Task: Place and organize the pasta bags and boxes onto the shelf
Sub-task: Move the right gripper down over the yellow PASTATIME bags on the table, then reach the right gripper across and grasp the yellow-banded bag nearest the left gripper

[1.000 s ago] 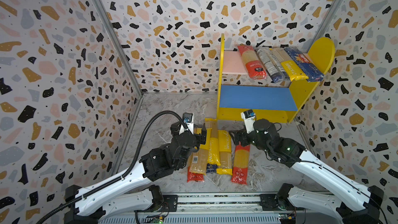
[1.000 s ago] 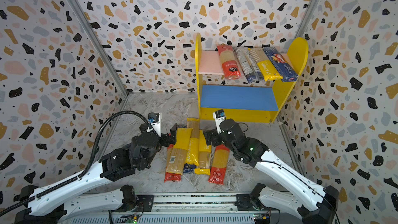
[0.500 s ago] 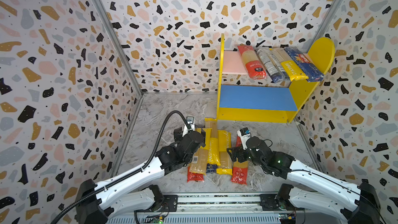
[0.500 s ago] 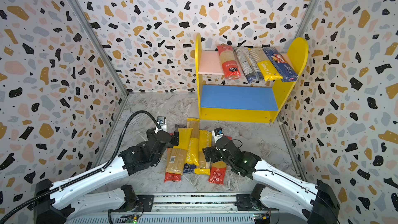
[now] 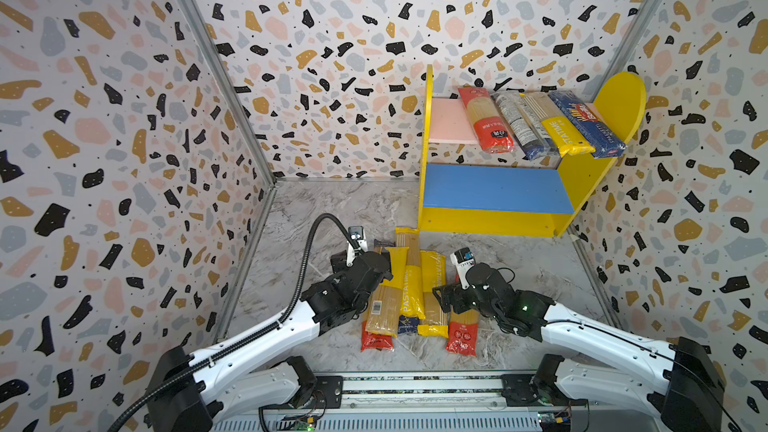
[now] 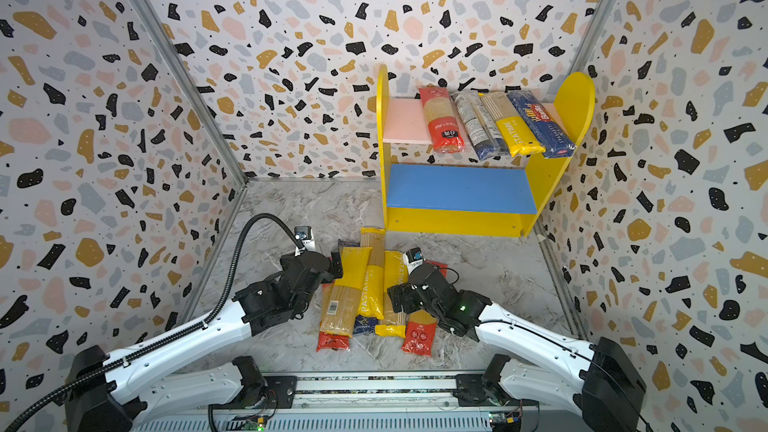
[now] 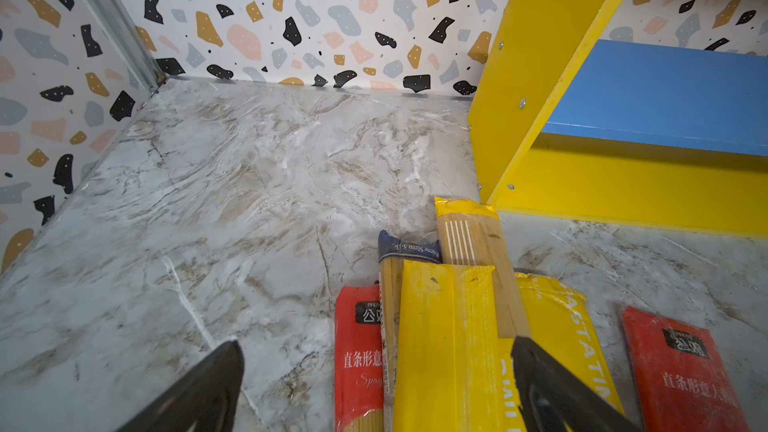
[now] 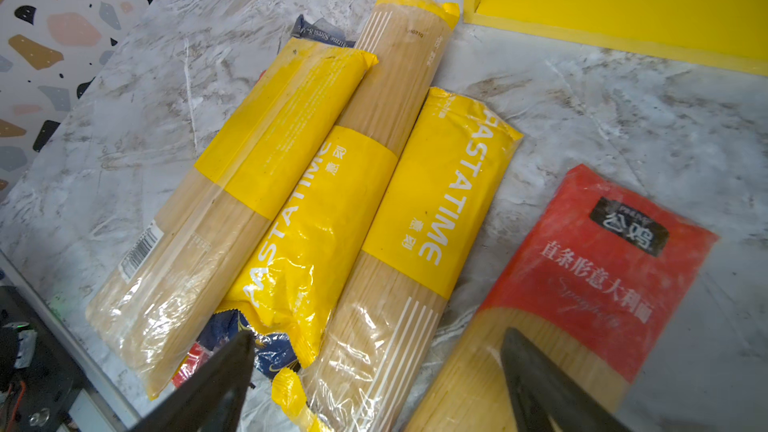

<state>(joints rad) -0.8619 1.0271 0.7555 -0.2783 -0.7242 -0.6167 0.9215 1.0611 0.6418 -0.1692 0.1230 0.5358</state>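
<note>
Marbled grey worktop point(image 5: 353, 209) carried a heap of spaghetti packs point(image 5: 409, 292) between the two arms. Both arms reached low and forward from the front rail, with their wrists angled down at the heap.

The left tool point(image 7: 376, 371) stood wide and held nothing. One finger point(image 7: 199, 388) lay over open worktop, the other over a yellow pack point(image 7: 444, 347), and a red pack point(image 7: 357, 351) lay between them. The right tool point(image 8: 382, 363) was also wide and empty, spanning the clear end of a PASTATIME pack point(image 8: 432, 209). Its outer finger overlapped a second red pack point(image 8: 602, 268).

Only the top views showed the shelf point(image 5: 619, 105) whole, beyond both tools. Four shelved packs point(image 6: 494, 122) lay side by side on the right part of its pink upper board point(image 6: 405, 120), overhanging the front edge. The blue lower board point(image 6: 457, 189) showed its full surface.

The wrist views revealed a dark blue pack point(image 8: 266, 351) under the yellow ones. They also showed the long clear pack point(image 7: 469, 234) ending just beside the shelf's near corner. Open worktop lay outward of the left tool up to the wall, and ahead of the right tool up to the shelf base.
</note>
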